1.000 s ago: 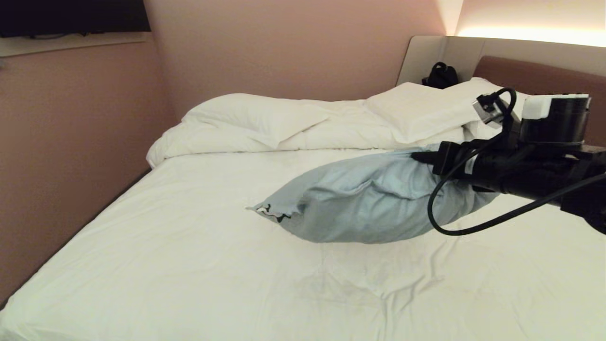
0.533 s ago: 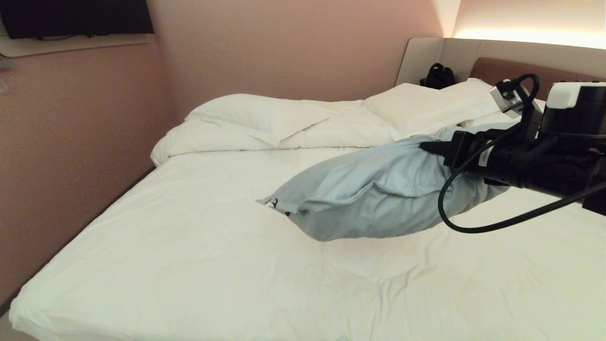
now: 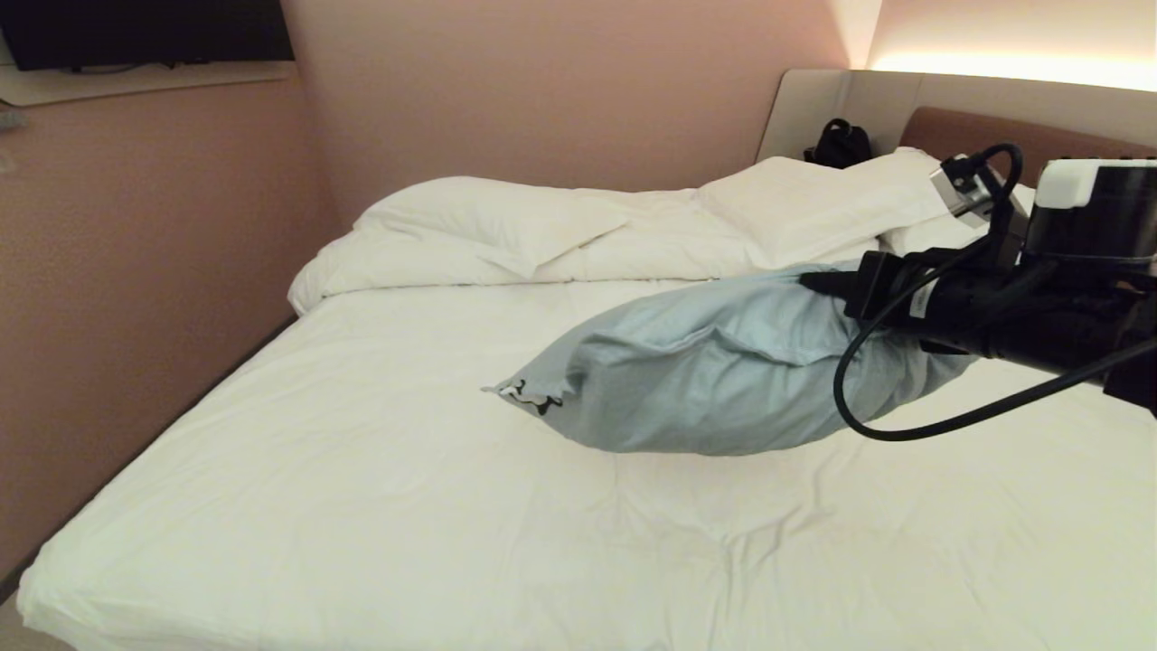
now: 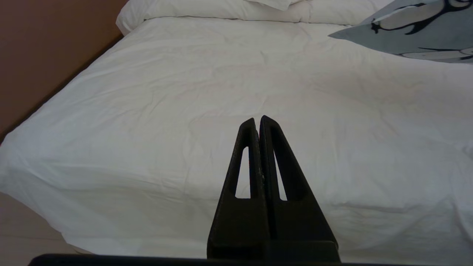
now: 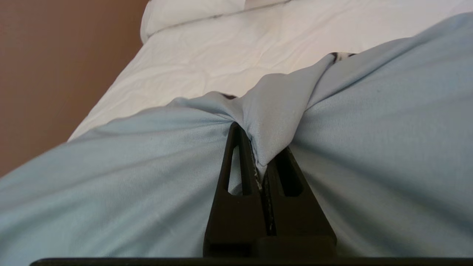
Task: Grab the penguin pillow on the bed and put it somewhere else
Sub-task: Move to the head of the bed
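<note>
The penguin pillow, light blue-grey with a bit of black print at its left corner, hangs just above the middle of the bed. My right gripper comes in from the right and is shut on a bunched fold of its cover. The right wrist view shows that fold of the pillow pinched in the right gripper. My left gripper stands shut and empty near the bed's foot edge. The pillow's printed underside lies far ahead of it.
White pillows and a rumpled duvet lie along the far end by the headboard. A black bag sits in the headboard corner. A pink wall runs along the bed's left side, with a dark screen above.
The whole view has shifted slightly, so the camera moved. The pillow stays gripped in my right gripper and hangs at much the same height over the sheet.
</note>
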